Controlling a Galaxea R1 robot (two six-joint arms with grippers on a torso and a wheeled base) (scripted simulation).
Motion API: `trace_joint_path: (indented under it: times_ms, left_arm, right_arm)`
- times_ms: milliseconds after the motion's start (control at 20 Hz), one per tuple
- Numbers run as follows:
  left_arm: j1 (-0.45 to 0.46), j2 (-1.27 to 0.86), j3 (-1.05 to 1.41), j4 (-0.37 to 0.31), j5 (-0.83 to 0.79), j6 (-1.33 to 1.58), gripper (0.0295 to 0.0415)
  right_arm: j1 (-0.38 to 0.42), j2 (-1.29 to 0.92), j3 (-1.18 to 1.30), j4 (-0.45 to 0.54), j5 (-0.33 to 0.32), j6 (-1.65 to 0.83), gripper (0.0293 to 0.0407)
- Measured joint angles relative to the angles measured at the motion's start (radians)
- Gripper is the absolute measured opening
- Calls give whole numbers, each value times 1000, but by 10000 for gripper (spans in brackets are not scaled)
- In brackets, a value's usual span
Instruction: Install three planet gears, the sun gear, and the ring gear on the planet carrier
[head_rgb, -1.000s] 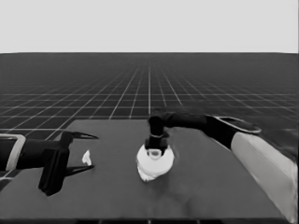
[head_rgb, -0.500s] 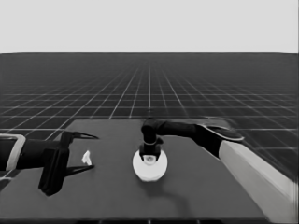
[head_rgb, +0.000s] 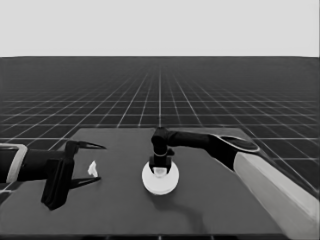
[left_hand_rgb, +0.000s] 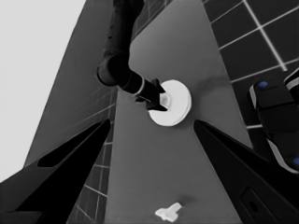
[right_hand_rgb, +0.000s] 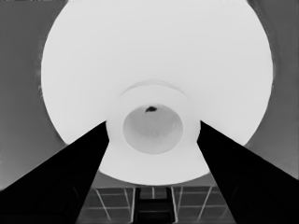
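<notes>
The larger round part (head_rgb: 161, 183) lies flat at the middle of the table, white, with a raised hub and a hole in its centre (right_hand_rgb: 152, 128). My right gripper (head_rgb: 160, 169) stands over it, its fingers (right_hand_rgb: 74, 177) pressed against both sides of the hub. In the left wrist view the same disc (left_hand_rgb: 180, 100) shows with the right arm reaching onto it. The gears and the smaller round part are hidden from view. My left gripper (head_rgb: 100, 163) waits open over the table's left end.
A thin white piece (head_rgb: 92, 168) lies on the table between the left gripper's fingers, not held, and shows again as a thin white piece (left_hand_rgb: 167, 212) in the left wrist view. Dark machinery with blue lights (left_hand_rgb: 275, 121) stands past the table's edge.
The white part under the right gripper looked tilted and uneven a second ago and now lies flat and round. The right gripper has come lower over it. The left arm has not moved.
</notes>
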Motion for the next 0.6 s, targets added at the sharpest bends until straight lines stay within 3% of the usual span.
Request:
trace_joint_path:
  times_ms: [600]
  left_arm:
    - [0, 0, 0, 0, 0, 0, 385]
  right_arm:
    - [-6, -1, -1, 0, -1, 103, 349]
